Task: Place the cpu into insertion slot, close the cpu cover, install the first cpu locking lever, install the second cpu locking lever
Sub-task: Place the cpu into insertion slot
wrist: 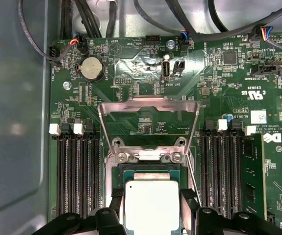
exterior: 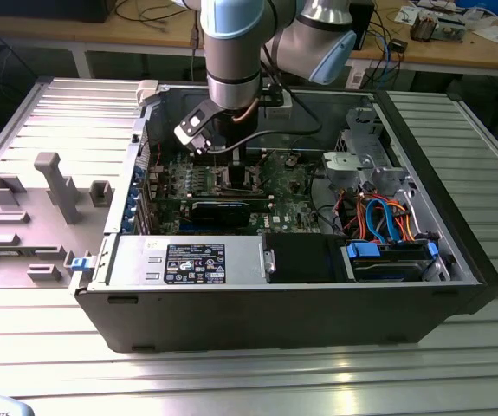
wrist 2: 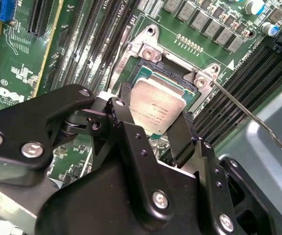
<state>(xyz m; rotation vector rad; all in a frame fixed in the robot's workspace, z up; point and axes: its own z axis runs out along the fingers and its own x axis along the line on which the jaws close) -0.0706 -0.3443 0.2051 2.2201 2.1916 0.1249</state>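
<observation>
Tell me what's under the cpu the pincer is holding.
The insertion slot lies under the cpu; only a dark strip along one edge shows. Its centre is covered by the chip.

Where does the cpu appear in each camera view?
Exterior view: hidden beneath the arm's wrist, over the green motherboard.
Second wrist view: cpu between the fingers of the tool, over the insertion slot.
First wrist view: cpu between those fingers, in front of the raised cpu cover.
Shared landmark: long black memory slots flank the insertion slot in both wrist views.
</observation>
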